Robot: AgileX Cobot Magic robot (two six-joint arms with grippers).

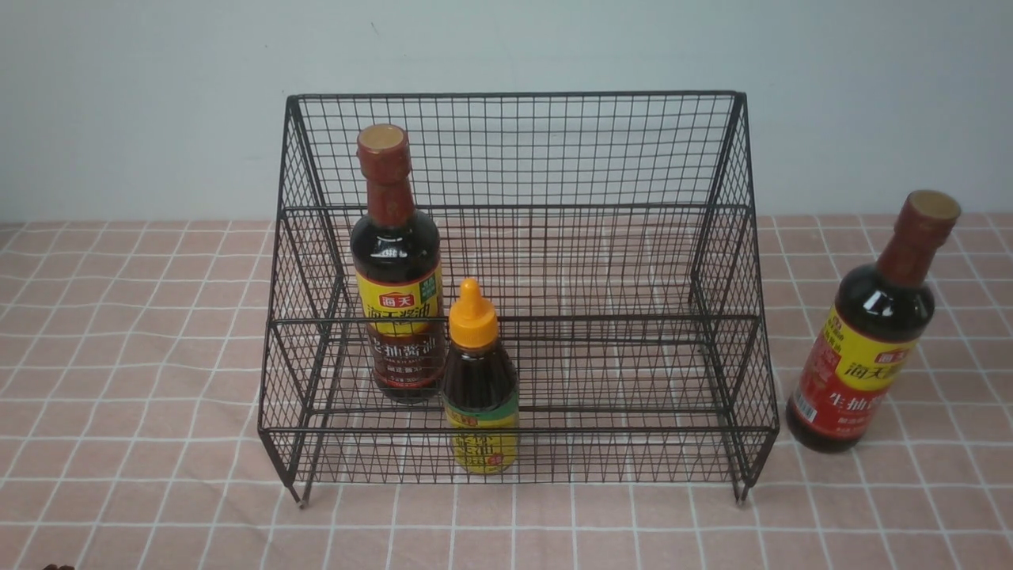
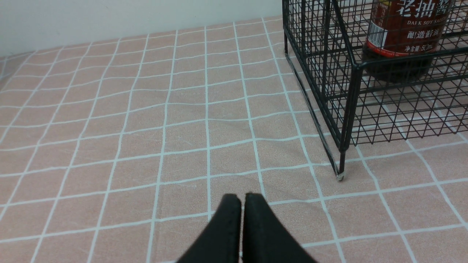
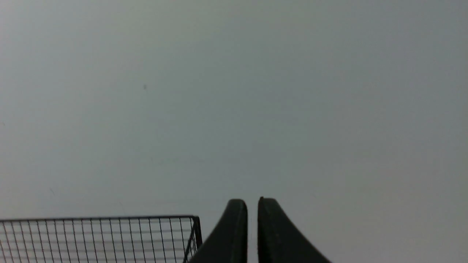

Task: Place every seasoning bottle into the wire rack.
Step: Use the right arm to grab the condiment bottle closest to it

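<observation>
The black wire rack stands mid-table. On its left side stand a tall seasoning bottle with a yellow-and-brown label and, in front of it, a short seasoning bottle with an orange nozzle cap. Another tall bottle with a yellow-and-red label stands upright on the cloth, right of the rack. My left gripper is shut and empty, low over the cloth near the rack's front left leg, where the racked bottle shows. My right gripper has its jaws slightly parted, empty, pointing at the wall above the rack's top rim. Neither gripper shows in the front view.
A pink checked tablecloth covers the table. A plain grey wall stands close behind the rack. The rack's short leg rests on the cloth near my left gripper.
</observation>
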